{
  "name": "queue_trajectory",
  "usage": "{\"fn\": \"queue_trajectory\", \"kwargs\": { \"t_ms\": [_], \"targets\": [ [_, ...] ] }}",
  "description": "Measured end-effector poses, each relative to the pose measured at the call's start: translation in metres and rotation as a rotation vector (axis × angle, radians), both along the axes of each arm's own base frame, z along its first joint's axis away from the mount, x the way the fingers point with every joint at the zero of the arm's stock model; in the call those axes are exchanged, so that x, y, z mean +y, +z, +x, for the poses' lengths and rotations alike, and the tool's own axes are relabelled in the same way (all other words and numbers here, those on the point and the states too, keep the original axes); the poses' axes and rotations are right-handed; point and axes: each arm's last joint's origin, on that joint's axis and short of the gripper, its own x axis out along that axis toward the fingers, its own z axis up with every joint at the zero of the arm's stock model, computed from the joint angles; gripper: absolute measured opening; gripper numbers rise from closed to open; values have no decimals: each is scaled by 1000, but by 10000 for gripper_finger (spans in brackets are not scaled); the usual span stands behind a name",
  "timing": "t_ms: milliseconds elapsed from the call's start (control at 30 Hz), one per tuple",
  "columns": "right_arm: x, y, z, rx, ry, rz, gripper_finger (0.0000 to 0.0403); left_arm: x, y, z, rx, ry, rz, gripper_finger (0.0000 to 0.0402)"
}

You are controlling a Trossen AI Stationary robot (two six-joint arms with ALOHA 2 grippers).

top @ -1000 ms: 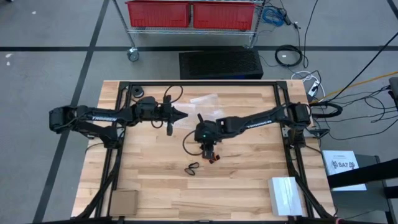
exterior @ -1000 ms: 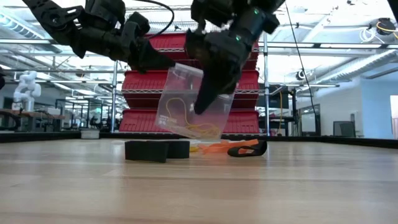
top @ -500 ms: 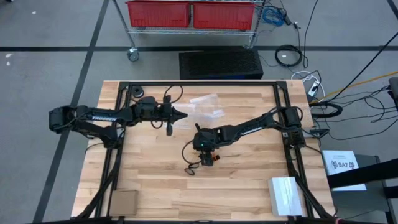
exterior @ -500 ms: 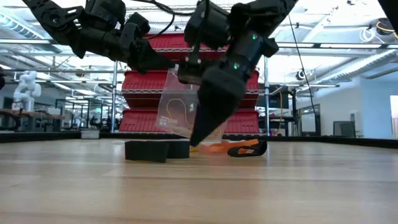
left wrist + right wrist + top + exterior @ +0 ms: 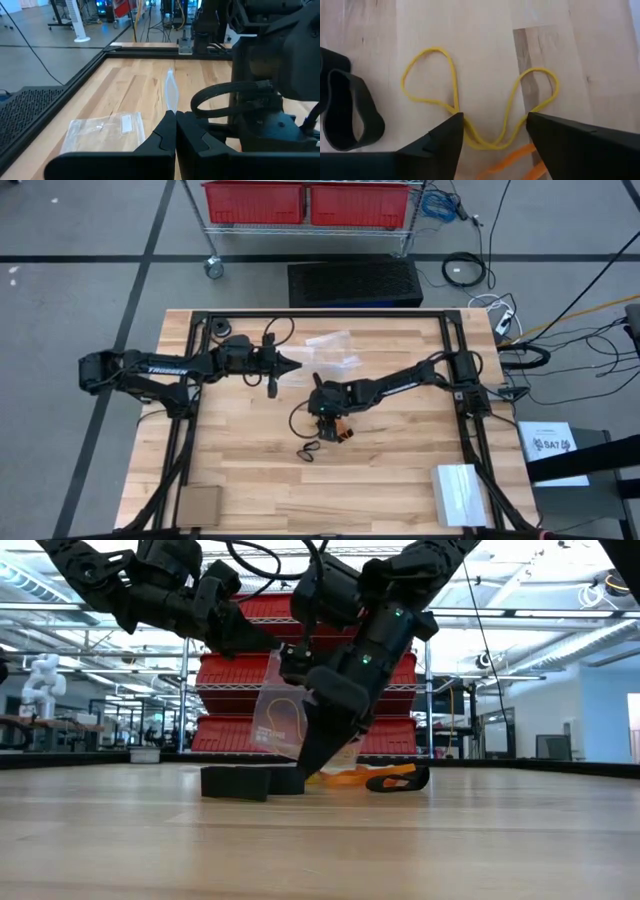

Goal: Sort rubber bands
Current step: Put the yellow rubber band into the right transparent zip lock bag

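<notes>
A thin yellow rubber band (image 5: 485,107) lies on the wood in a double loop. My right gripper (image 5: 495,132) is open and points down at it, with a finger on each side of its middle bend. A black band (image 5: 350,107) and an orange band (image 5: 512,157) lie close by; in the low view the orange band (image 5: 350,777) and the black bands (image 5: 250,781) rest flat on the table. My left gripper (image 5: 175,120) is shut on a clear plastic bag (image 5: 285,725), which has yellow bands in it, above the middle of the table (image 5: 293,365). My left gripper pinches the clear bag's top edge (image 5: 171,95) between its two fingers, coming level from the table's left. The bag hangs below the fingers, clear of the table. My right gripper's fingertips (image 5: 447,132) stand right beside the yellow band; I cannot tell whether they touch it.
Another clear bag (image 5: 105,132) lies flat on the table past the left gripper, and more clear plastic (image 5: 330,340) lies near the far edge. A brown pad (image 5: 198,505) and a white box (image 5: 460,492) sit at the near corners. A black frame (image 5: 330,315) borders the tabletop.
My right gripper has come down to the tabletop and now stands over the bands in front of the hanging bag. The left arm and its bag have kept still.
</notes>
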Motion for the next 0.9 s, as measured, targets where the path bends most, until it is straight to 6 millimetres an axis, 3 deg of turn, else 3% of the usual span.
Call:
{"fn": "queue_trajectory", "kwargs": {
  "t_ms": [200,433,600,900],
  "targets": [
    [5,-10,1,18,29,-23,159,0,0,0,0,10,2,2],
    [0,-4,5,19,37,-54,51,0,0,0,0,13,-2,2],
    [0,14,15,54,96,-85,5,0,0,0,-3,13,-1,2],
    [2,74,36,31,157,-148,1,1,1,0,-7,33,4,2]
  ]
}}
